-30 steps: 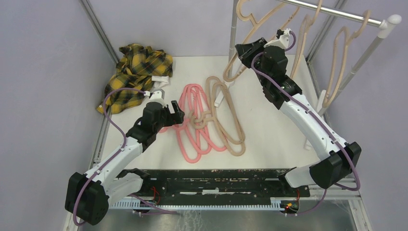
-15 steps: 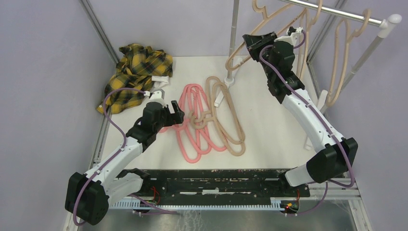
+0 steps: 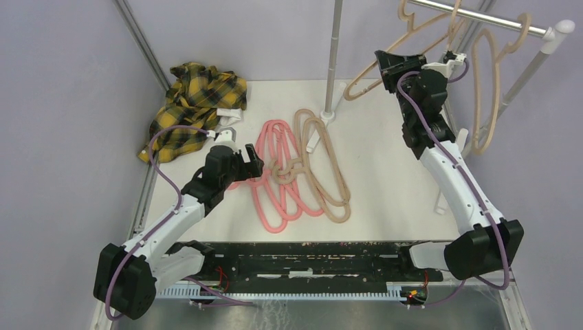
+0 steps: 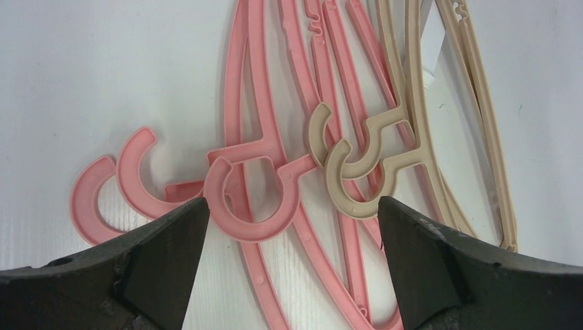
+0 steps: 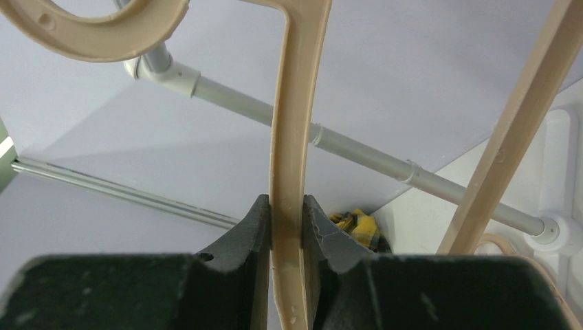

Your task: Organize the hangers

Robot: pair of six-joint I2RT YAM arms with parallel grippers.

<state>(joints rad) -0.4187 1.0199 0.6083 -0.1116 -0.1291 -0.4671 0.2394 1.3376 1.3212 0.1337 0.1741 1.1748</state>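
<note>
Beige hanger (image 5: pixel 292 103) was clamped in the right gripper (image 5: pixel 285 210) near the rail (image 3: pixel 481 18); the left gripper (image 4: pixel 293 203) was held wide over pink hangers (image 4: pixel 238 75) on the surface (image 3: pixel 385 172).

Bright, even light falls from above the white table (image 3: pixel 385 172), diffuse enough that the hangers (image 3: pixel 295 172) lying on it cast only thin, soft shadows. Just below the table's near edge, a metal strip (image 3: pixel 309 316) shows a dull sheen. The overhead view is sharp throughout. Close over the table, the left gripper (image 4: pixel 292 206) reads as near-black, and its fingers (image 4: pixel 158 261) lose detail. The beige hanger (image 5: pixel 289 172) nearest the right wrist lens looks soft, and the plaid shirt (image 5: pixel 357 228) at the table's far corner is blurred.
</note>
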